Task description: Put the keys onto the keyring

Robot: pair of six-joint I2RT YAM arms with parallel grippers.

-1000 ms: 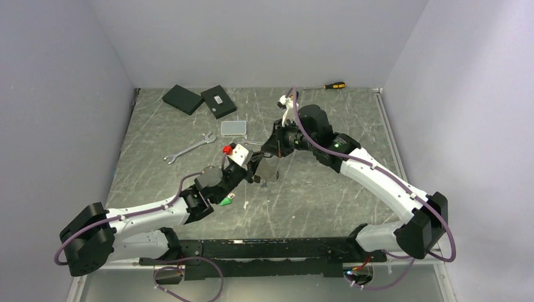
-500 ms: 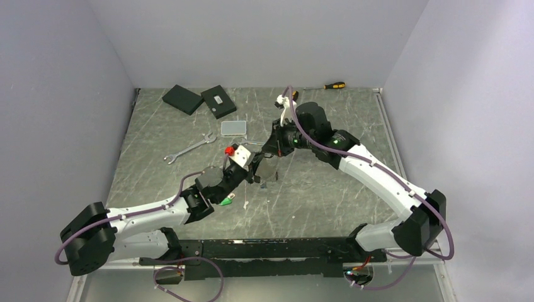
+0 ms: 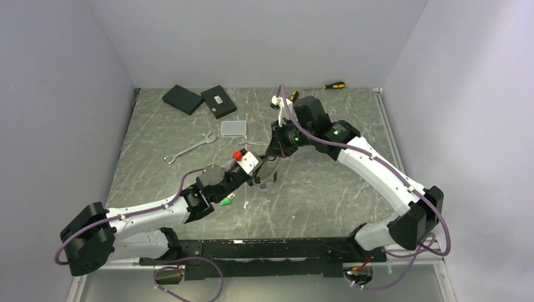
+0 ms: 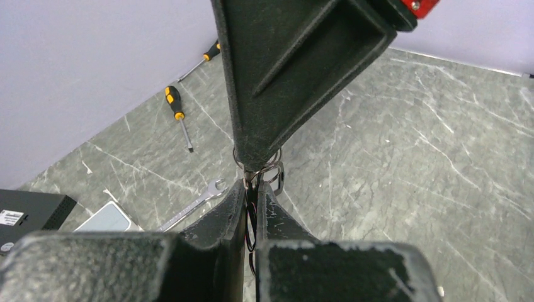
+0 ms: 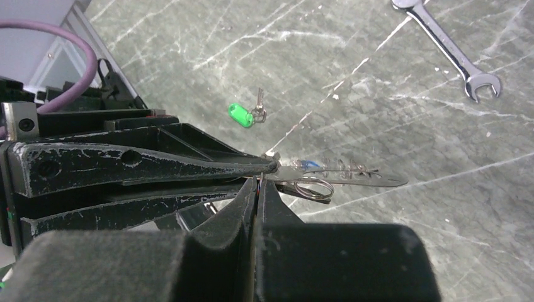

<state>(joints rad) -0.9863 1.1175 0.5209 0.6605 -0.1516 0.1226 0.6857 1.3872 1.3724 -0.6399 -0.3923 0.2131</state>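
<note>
Keyring (image 5: 371, 180) could slip free: past the green key (image 3: 225, 201) lying loose on the near tabletop (image 3: 327, 201), it hangs above mid-tabletop. The left fingers (image 4: 220, 217) pinch tight on what seems its wire and the right fingers (image 5: 230, 219) shut on a small split ring (image 5: 313, 187), tip to tip, so a slight twist or misaimed push may drop one or jam the tips. It shows edge-on, a thin silvery line with a blue-headed key (image 5: 306, 165) beside it; spanner (image 3: 189, 148) and screwdriver (image 3: 334, 85) lie farther back.
</note>
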